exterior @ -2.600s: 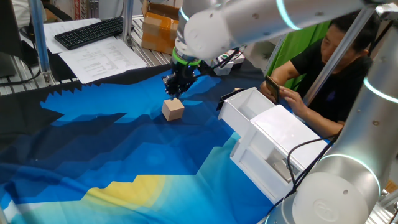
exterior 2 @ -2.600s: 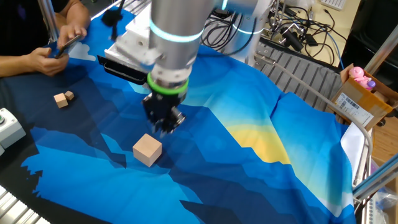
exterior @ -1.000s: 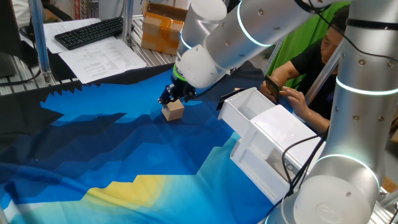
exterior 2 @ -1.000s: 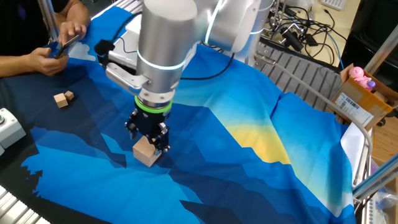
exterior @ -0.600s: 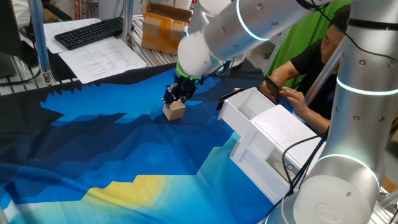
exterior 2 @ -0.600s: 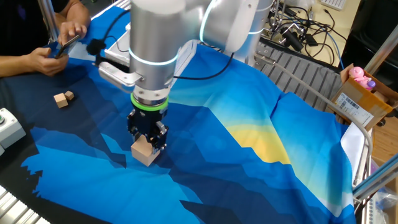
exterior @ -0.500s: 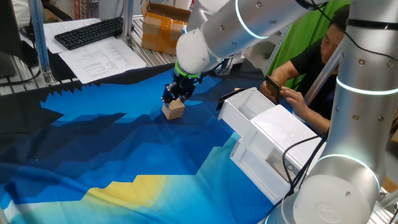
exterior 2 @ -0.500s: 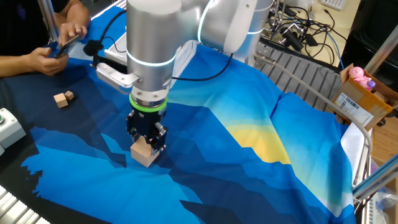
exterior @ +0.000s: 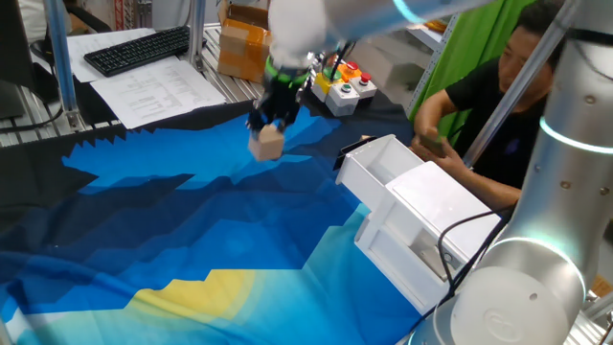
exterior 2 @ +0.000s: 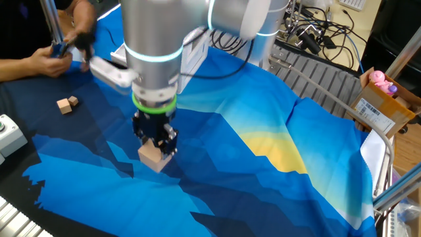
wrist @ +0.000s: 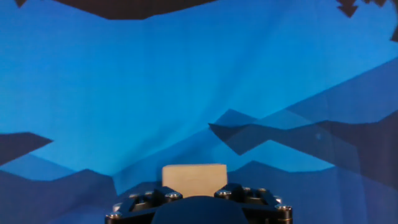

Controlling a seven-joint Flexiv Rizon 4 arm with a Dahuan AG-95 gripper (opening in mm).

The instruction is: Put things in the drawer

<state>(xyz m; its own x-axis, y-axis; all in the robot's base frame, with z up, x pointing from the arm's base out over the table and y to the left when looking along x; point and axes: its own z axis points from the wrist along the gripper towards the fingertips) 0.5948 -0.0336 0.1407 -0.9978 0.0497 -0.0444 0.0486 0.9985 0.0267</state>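
My gripper (exterior: 269,126) is shut on a light-tan wooden cube (exterior: 268,145) and holds it above the blue cloth; it also shows in the other fixed view (exterior 2: 152,157). In the hand view the cube (wrist: 194,179) sits between the dark fingers (wrist: 239,192), with the cloth well below. The white cabinet with its open drawer (exterior: 383,172) stands to the right of the cube. Two small tan blocks (exterior 2: 66,104) lie on the cloth at the far left of the other fixed view.
A button box with coloured buttons (exterior: 343,88) stands behind the cloth. A cardboard box with orange tape (exterior: 241,40), a keyboard (exterior: 134,48) and papers lie at the back. A person (exterior: 498,105) sits by the cabinet. A grey switch box (exterior 2: 8,135) sits at left.
My gripper has shut on the cube and lifted it off the cloth. The arm has shifted a little. The person's hands moved.
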